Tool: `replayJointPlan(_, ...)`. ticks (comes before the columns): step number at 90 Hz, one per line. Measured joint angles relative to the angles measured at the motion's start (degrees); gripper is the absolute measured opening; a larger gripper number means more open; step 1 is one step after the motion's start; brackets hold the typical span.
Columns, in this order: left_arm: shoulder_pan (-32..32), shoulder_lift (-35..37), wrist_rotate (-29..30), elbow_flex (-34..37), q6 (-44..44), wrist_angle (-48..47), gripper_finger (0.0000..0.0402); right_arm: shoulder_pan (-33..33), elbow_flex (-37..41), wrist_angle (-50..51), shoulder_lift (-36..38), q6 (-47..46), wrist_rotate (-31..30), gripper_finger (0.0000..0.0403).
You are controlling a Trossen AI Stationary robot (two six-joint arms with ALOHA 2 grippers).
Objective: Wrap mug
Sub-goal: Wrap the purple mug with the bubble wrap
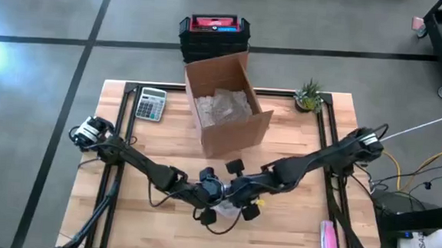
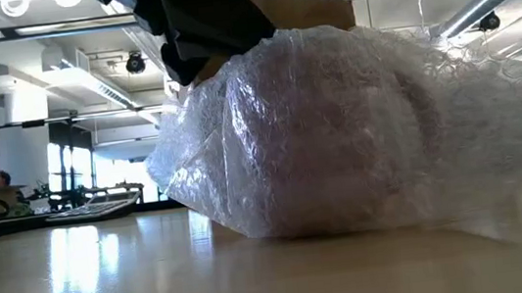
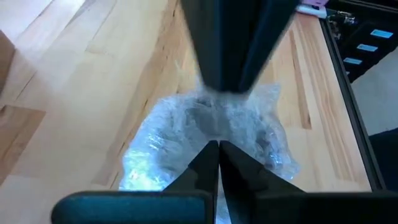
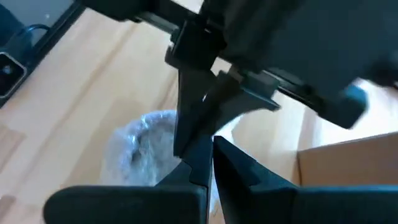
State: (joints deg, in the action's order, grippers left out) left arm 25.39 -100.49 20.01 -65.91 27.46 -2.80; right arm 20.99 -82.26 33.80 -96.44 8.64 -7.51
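Left claw [image 3: 217, 163]: your arm reaches low across the table [image 1: 153, 220]; fingers pressed together, nipping the bubble wrap bundle [image 3: 205, 140] beneath.
Right claw [image 4: 211, 163]: meets it from opposite, fingers closed at the same bundle.

Clear crinkled bubble wrap [image 2: 357, 126] on a smooth, glossy wooden table [image 2: 109, 282]; matt cardboard box [image 1: 232, 128]

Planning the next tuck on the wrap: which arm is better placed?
Either, hard to choose: left claw and right claw both sit shut over the bundle.
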Motion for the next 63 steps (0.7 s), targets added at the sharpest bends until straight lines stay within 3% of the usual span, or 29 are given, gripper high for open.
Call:
replayJointPlan(13,0.0,0.0,0.0,0.0,0.0,0.0,0.0,0.0,3.0,0.8,3.8,-1.6,0.1,0.0)
replayJointPlan(37,0.0,0.2,0.0,0.0,0.0,0.0,0.0,0.1,17.3,0.7,10.3,-8.1,0.0,0.0)
replayJointPlan(63,0.0,0.2,-0.5,0.0,0.2,0.2,0.0,0.1,30.4,-17.5,13.9,-11.1,0.4,0.0)
